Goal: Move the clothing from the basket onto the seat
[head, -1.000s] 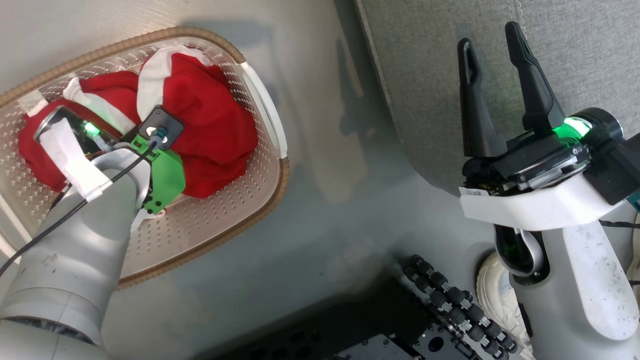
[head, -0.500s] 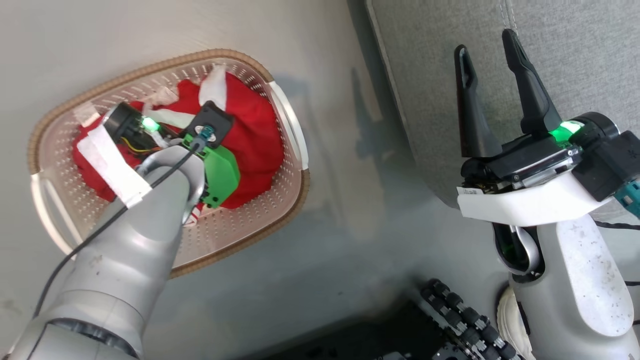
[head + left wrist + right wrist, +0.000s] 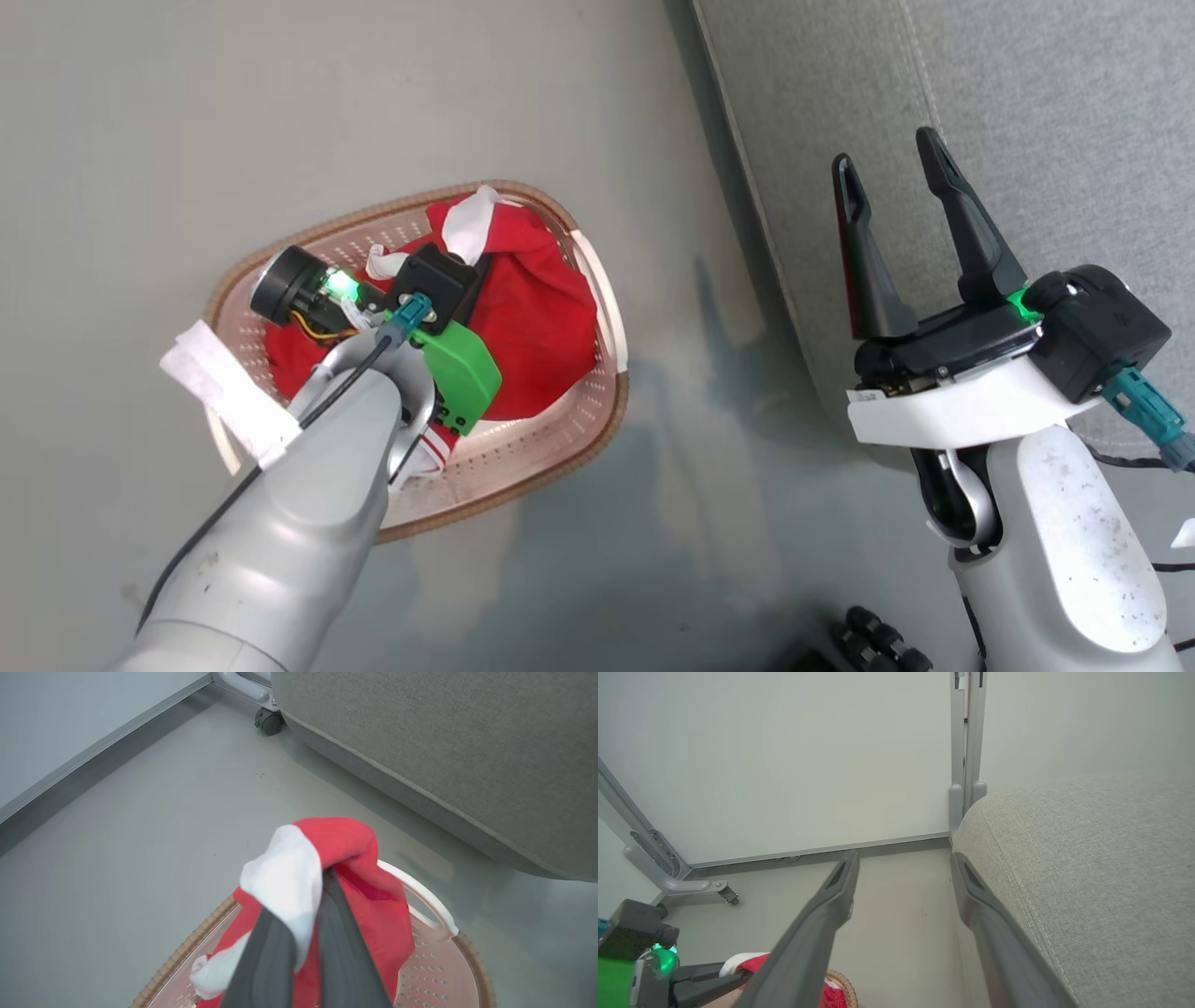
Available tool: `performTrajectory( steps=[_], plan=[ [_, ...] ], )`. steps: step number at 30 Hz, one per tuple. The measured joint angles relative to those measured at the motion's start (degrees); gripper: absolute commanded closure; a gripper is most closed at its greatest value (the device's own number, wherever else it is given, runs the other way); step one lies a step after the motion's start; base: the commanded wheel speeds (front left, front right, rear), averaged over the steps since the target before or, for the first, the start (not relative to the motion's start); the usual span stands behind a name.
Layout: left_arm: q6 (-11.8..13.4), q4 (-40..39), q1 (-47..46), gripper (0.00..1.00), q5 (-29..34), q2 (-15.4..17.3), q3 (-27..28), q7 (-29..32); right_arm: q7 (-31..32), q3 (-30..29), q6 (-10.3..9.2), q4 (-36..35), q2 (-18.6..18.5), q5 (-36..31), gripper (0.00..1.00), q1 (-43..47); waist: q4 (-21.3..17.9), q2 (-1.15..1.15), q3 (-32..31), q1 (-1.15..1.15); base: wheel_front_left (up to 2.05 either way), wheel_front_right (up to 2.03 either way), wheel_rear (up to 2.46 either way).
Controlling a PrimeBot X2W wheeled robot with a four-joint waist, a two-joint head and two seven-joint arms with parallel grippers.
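**Red fold pinched, the lift out of the basket begins**

The clothing (image 3: 355,858) is still over the basket (image 3: 472,961), and its lower part lies inside. A fold of red and white cloth stands up between the fingers of the left gripper (image 3: 312,933), which is closed tight on it. Compared with a second ago, the head camera has moved, so the basket looks smaller and nearer the middle; that is no move of the basket itself. The real change, we judge, is that the left arm has come up and drawn the cloth into a peak. For the task this means the pick is made and the carry to the seat (image 3: 1027,93) comes next. We cannot tell whether both garments are caught or only one.

The long axis of the bundle runs from the pinched fold down to the heap, about along the fingers. The white fold points away from the wrist, toward the floor before the seat. The right gripper (image 3: 887,154) waits wide open and empty near the seat's edge.
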Motion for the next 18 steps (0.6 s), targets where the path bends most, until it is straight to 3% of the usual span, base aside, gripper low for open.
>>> performTrajectory(
  steps=[18],
  plan=[
    [1.0, -19.4, 11.8, 1.0, -1.1, -0.9, 10.3, 0.0, 0.0, -0.8, 0.0, 3.2, 0.0, -1.1, 0.0, 6.8, 5.4, 0.0, -16.3, 0.0, 0.0, 0.0, 0.0]
  ],
)
